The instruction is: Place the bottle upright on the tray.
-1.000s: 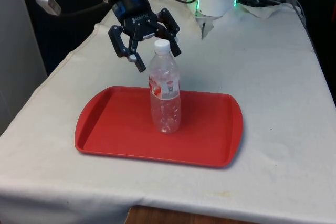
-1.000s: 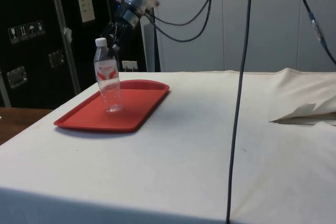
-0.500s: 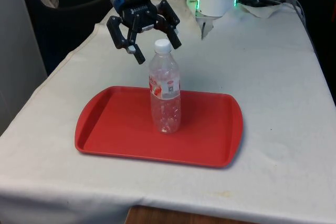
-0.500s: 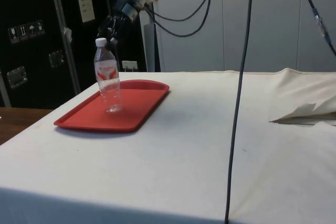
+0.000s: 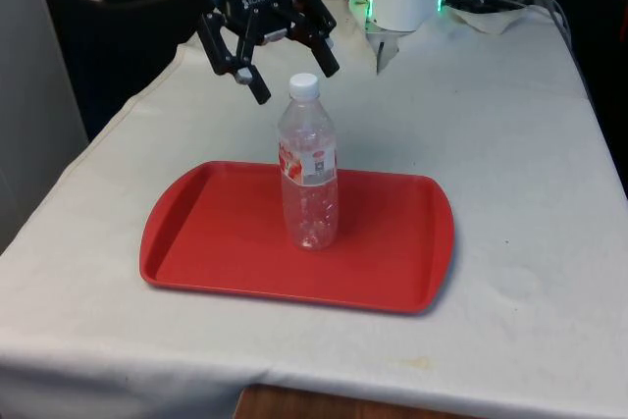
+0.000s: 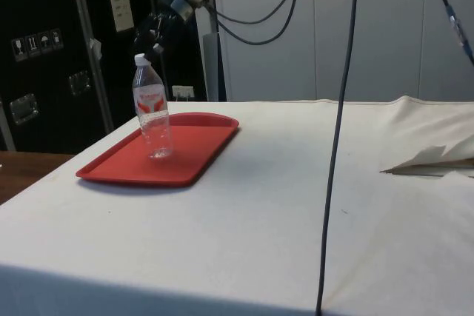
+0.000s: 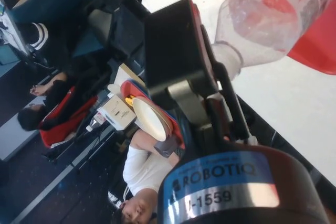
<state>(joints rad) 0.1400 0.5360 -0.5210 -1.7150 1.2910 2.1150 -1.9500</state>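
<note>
Bottle [image 5: 310,176] stands upright near the middle of the red tray [image 5: 206,233], free of any grip. Gripper [image 5: 285,64] hangs just above its white cap [image 5: 303,85], fingers spread wide. Withdrawal seems the step: rise straight, clearing the cap without a nudge. Crumpled cloth [image 6: 433,159] lies well apart from the tray; nothing blocks the way.

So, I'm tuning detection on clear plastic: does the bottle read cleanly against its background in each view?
Front view: the bottle is see-through, the red tray tinting its lower half. Side view: its cap stands out against dark cabinets. Wrist view: only part of it shows, pale against the white cloth; the hand is open above it.
</note>
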